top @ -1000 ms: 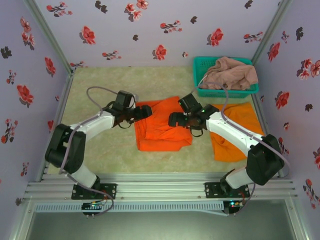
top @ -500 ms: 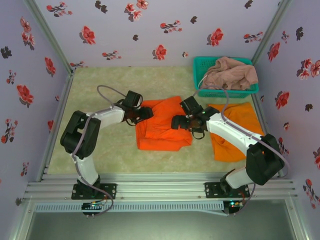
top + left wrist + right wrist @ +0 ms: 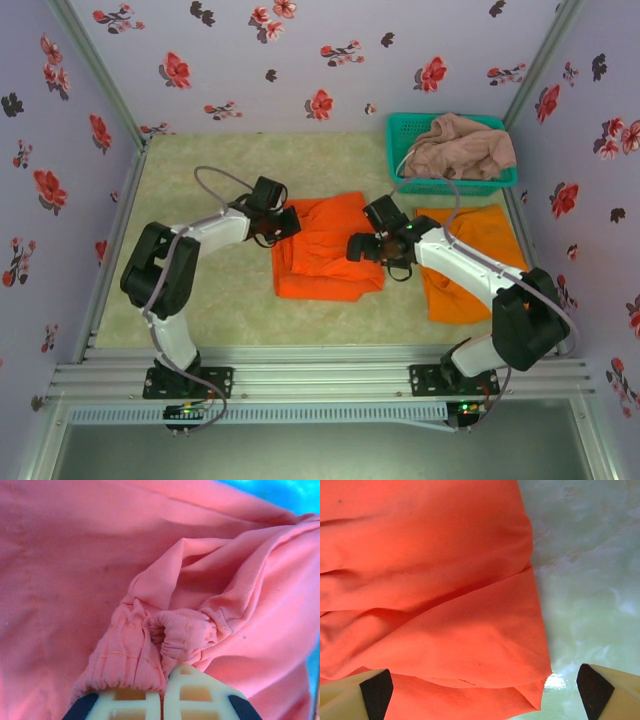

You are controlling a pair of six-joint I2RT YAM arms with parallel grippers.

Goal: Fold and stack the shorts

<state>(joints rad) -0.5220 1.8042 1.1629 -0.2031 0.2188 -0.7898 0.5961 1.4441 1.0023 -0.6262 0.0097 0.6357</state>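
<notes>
One pair of orange shorts (image 3: 322,258) lies crumpled in the middle of the table. My left gripper (image 3: 289,222) is at its upper left corner. In the left wrist view this gripper (image 3: 163,682) is shut on the gathered waistband (image 3: 172,636). My right gripper (image 3: 356,246) hovers over the same shorts' right edge, open. In the right wrist view its fingertips (image 3: 376,690) stand wide apart either side of the orange cloth's (image 3: 445,605) folded corner. A second pair of orange shorts (image 3: 478,262) lies flat at the right. The pink-beige shorts (image 3: 462,146) are heaped in the basket.
The teal mesh basket (image 3: 402,132) stands at the back right, close behind the right arm. Flowered walls close in the table on three sides. Bare pale table top (image 3: 200,180) stretches to the left and back.
My left gripper has gone from open to shut on the waistband at the shorts' upper left corner. The right gripper has drifted slightly right, still open.
</notes>
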